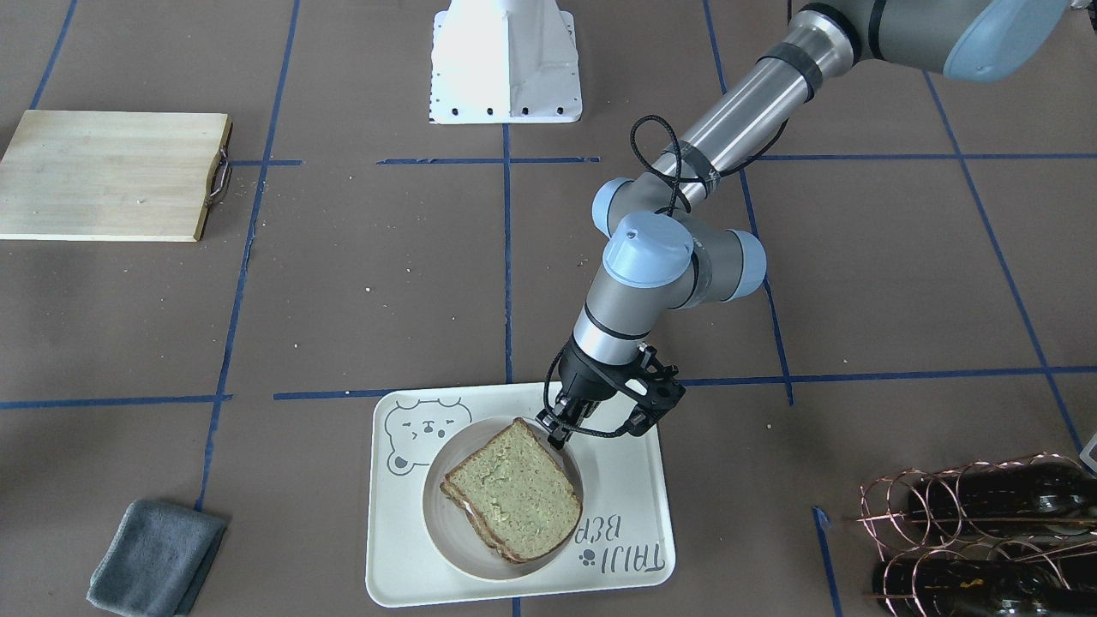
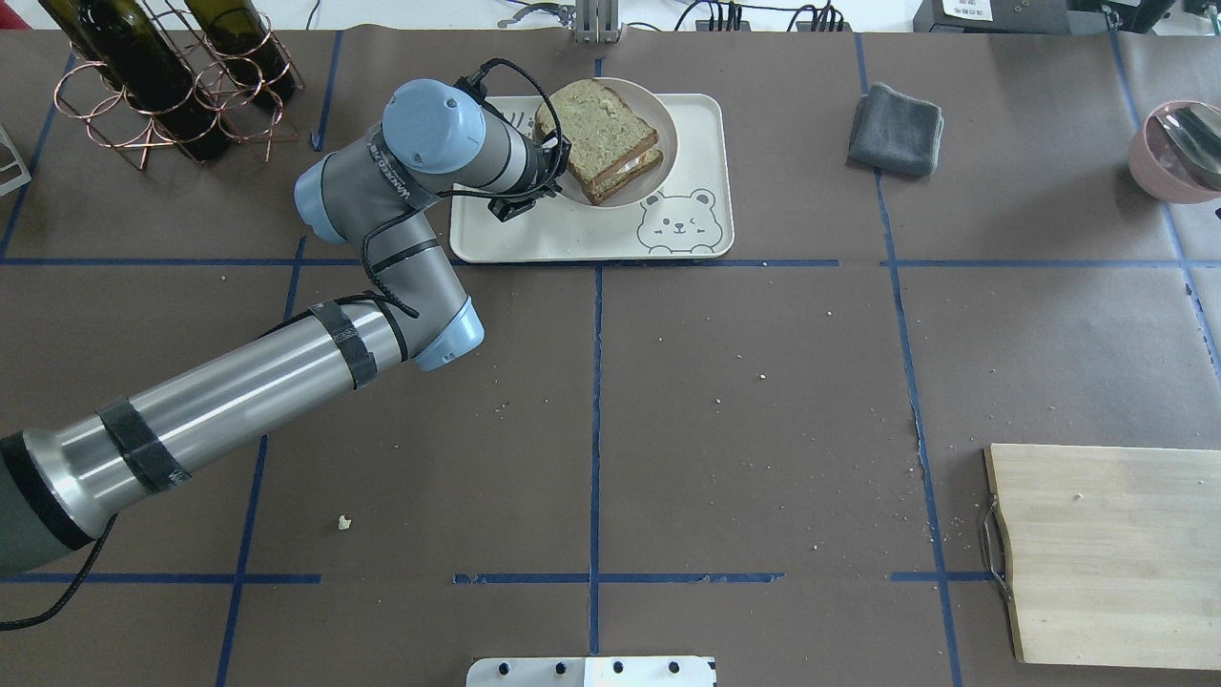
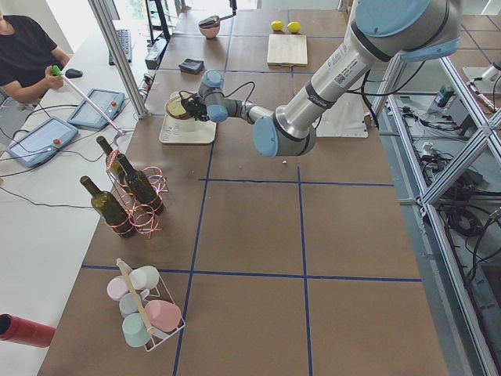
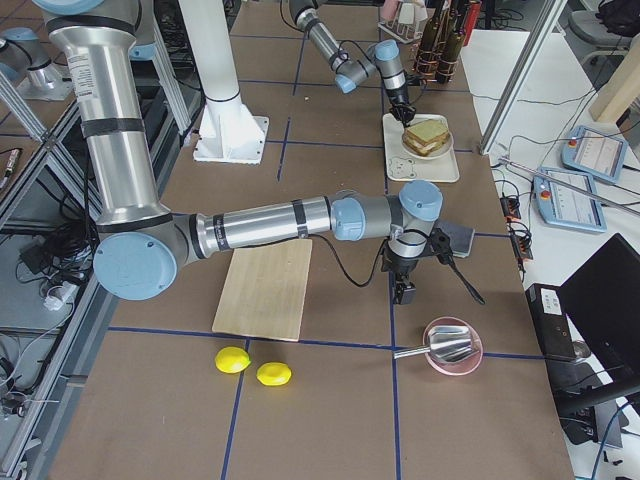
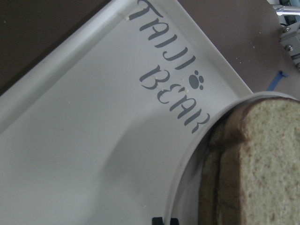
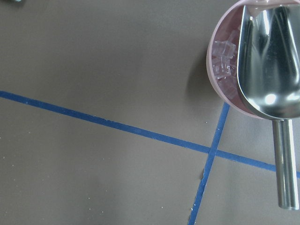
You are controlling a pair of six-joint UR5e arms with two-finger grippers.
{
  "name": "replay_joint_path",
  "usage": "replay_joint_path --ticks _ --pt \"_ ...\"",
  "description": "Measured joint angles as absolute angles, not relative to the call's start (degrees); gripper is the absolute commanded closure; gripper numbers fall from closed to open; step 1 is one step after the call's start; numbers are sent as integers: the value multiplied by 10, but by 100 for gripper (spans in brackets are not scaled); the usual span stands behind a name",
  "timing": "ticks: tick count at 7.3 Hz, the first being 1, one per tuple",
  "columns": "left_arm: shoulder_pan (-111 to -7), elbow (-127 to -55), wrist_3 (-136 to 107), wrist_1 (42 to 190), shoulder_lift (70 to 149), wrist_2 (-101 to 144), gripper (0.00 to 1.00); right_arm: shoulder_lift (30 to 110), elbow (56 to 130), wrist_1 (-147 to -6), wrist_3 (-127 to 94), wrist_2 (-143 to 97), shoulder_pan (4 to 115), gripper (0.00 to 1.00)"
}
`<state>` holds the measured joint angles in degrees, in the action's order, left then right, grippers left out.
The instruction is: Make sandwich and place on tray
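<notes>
White egg point(image 2: 626, 169) mostly hidden inside sandwich point(image 2: 599, 132)

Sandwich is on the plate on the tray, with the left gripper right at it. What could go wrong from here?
1. The left gripper sits at the rim of the round white plate, beside a corner of the brown-crusted bread sandwich. A skewed retreat could tilt the plate or nudge the top slice.
2. The slices lie offset, so a jolt may slide them apart on the cream bear-print tray.
</notes>
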<state>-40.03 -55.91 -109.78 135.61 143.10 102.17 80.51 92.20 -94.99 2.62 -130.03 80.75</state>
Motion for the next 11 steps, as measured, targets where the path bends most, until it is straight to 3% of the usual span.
replay_joint_path --ticks 1,5,8,11 --pt "-397 -569 -1096 1356 1423 1022 1 805 922 -950 15 -1301 807 0" --pt "-401 -638 -1065 1354 1374 1021 0 805 920 -949 6 -1302 807 0" --pt "-421 -781 -958 1330 1261 1021 0 807 919 -949 6 -1302 817 0" --pt "-477 -913 -688 1223 1168 1021 0 810 919 -950 6 -1303 834 0"
